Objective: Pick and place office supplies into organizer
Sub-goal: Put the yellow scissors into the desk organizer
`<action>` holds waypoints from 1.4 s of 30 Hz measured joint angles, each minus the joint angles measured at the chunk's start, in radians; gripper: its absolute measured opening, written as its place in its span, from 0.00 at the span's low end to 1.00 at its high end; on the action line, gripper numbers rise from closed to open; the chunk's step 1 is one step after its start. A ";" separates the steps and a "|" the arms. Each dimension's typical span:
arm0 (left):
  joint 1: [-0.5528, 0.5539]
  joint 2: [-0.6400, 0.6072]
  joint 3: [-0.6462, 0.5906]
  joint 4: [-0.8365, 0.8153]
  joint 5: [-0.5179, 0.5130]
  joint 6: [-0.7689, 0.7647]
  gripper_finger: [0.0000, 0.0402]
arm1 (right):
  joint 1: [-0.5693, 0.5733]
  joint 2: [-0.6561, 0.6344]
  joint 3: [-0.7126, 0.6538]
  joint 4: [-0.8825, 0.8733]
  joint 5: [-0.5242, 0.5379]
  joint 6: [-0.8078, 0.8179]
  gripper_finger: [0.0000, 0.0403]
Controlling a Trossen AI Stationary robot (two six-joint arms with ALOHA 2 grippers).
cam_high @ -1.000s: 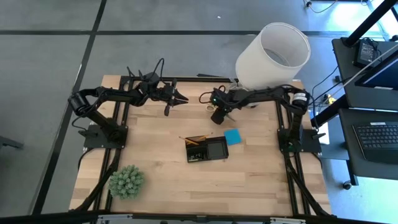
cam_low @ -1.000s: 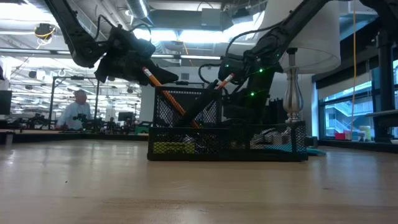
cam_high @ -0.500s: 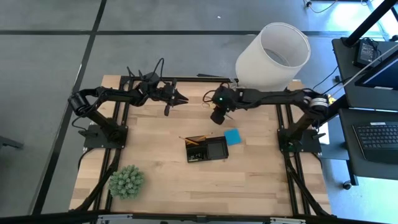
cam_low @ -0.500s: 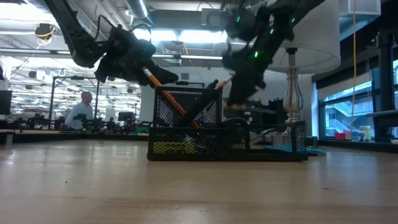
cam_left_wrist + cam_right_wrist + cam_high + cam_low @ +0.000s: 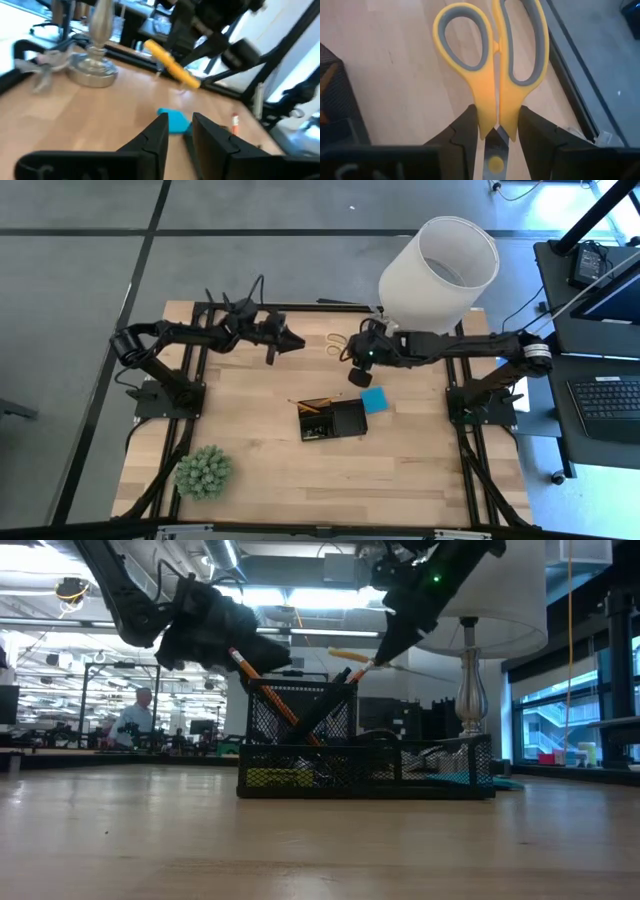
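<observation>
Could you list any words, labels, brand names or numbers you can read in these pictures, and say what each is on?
None can be read. The scissors, the organizer and the blue pad show no print. Pale marks on the right gripper's housing are too blurred to read. Anything on the lamp or in the room behind is too small.

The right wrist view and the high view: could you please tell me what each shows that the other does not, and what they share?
Only the right wrist view shows the grip up close: the right gripper has its fingers shut on the yellow-handled scissors just below the grey-lined handle loops.

Only the high view shows the whole layout: the left gripper held above the table's far side, the blue pad, the green plant ball and the white lamp.

Both show the scissors, the wooden table and the black organizer.
</observation>
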State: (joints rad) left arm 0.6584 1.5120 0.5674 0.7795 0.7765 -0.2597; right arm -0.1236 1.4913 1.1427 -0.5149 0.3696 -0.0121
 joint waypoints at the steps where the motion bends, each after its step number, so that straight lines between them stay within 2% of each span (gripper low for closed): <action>1: -0.012 0.000 0.000 0.018 0.000 -0.021 0.22 | 0.008 0.003 0.000 0.002 0.012 -0.007 0.31; 6: -0.058 0.000 0.052 0.033 -0.064 -0.156 0.32 | 0.040 0.004 0.000 0.009 0.112 -0.062 0.31; 9: -0.079 0.000 0.095 0.033 -0.124 -0.267 0.37 | 0.049 0.004 0.000 0.015 0.127 -0.089 0.31; 13: -0.091 0.000 0.148 0.015 -0.127 -0.337 0.41 | 0.054 0.004 0.000 0.016 0.128 -0.101 0.31; 16: -0.101 0.000 0.175 -0.070 -0.137 -0.324 0.43 | 0.054 0.004 0.000 0.016 0.128 -0.103 0.31; 22: -0.113 0.000 0.203 -0.230 -0.227 -0.273 0.46 | 0.054 0.004 0.000 0.016 0.130 -0.105 0.31; 36: -0.150 0.000 0.203 -0.223 -0.309 -0.338 0.47 | 0.054 0.004 0.001 0.017 0.129 -0.105 0.31; 40: -0.174 0.000 0.203 -0.220 -0.397 -0.338 0.47 | 0.054 0.004 0.001 0.020 0.129 -0.105 0.31; 42: -0.181 0.001 0.203 -0.205 -0.407 -0.339 0.47 | 0.054 0.004 0.001 0.029 0.129 -0.105 0.31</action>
State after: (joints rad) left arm 0.4777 1.5127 0.7708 0.5742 0.3692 -0.5986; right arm -0.0696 1.4952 1.1435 -0.4860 0.4988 -0.1174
